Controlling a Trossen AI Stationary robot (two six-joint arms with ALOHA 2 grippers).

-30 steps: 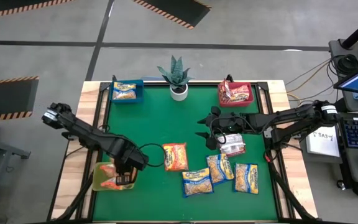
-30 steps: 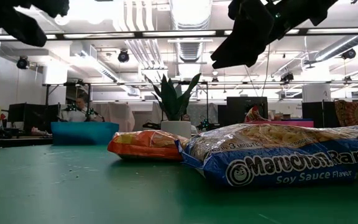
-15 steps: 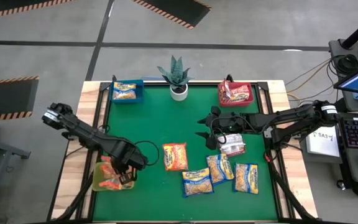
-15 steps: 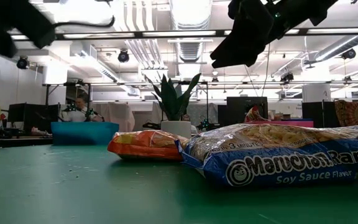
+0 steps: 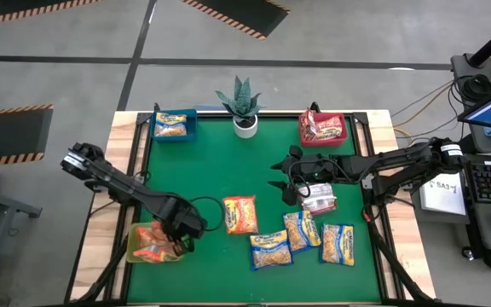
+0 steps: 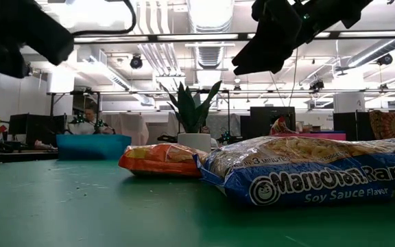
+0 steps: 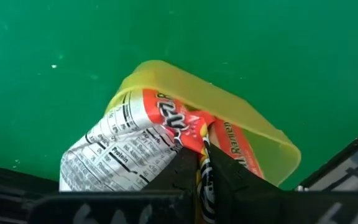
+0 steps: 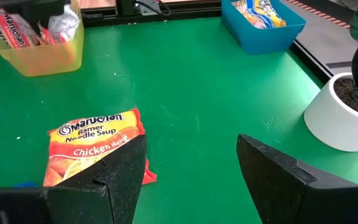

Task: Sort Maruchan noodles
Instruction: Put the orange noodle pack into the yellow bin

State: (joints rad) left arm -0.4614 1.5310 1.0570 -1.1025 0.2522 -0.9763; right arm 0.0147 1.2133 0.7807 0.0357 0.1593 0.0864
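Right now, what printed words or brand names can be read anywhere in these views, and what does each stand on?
"Maruchan Ramen", "Soy Sauce Flavor": blue-edged yellow plastic noodle packet, low view.
"Maruchan Ramen Noodle Soup", "Chicken Fla…", partly hidden: orange plastic noodle packet, right wrist view.
"Protein", in a nutrition panel otherwise too small to read: orange packet clamped in the left end effector, in the yellow-green plastic bin.
High view: packet print too small to read.

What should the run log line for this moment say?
left gripper: shut on orange packet, in yellow bin | right gripper: open, above table
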